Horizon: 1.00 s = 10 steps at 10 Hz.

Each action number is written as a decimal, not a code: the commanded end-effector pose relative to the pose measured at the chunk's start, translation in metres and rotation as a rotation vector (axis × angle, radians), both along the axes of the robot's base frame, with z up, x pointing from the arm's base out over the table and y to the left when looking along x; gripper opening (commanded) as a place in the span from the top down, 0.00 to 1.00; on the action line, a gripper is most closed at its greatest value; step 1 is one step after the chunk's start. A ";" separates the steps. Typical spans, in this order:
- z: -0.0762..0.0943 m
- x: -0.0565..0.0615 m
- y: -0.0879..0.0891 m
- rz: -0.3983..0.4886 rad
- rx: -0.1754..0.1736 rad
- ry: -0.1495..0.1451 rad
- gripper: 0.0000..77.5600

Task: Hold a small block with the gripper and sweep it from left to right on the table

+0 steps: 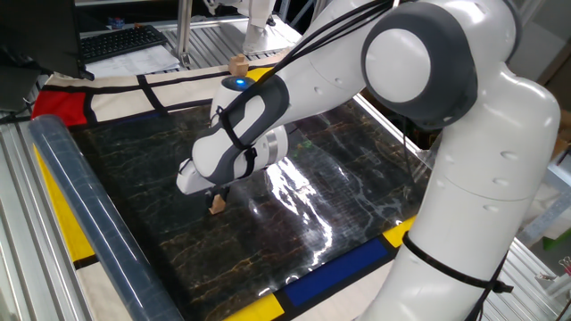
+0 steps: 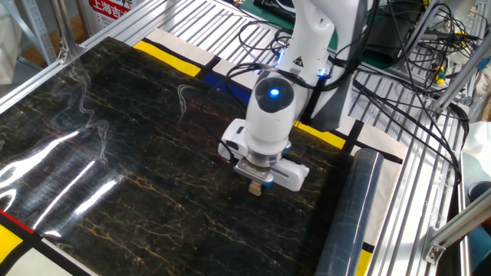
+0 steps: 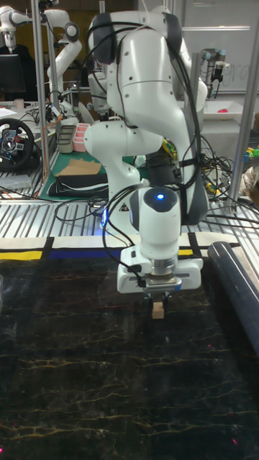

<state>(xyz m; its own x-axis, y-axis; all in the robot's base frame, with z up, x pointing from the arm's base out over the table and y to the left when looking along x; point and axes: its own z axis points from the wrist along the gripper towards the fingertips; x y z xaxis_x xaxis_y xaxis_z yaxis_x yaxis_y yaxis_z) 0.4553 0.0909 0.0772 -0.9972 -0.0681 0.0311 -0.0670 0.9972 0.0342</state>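
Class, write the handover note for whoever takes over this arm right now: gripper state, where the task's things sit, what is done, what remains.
Gripper: pointing straight down, shut on the small block.
Small block: held between the fingers, low over the table; whether it touches the surface cannot be told.
Position: on the side of the table near the clear plastic roll, not far from the yellow and blue cloth edge.
A paler wooden cube sits apart on the cloth border, untouched.
Done: block grasped and brought down to the table.
Left: carry on sweeping the block from left to right across the table, keeping the grip closed.
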 end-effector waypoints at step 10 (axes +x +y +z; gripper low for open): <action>-0.011 -0.003 -0.021 0.020 -0.044 -0.020 0.98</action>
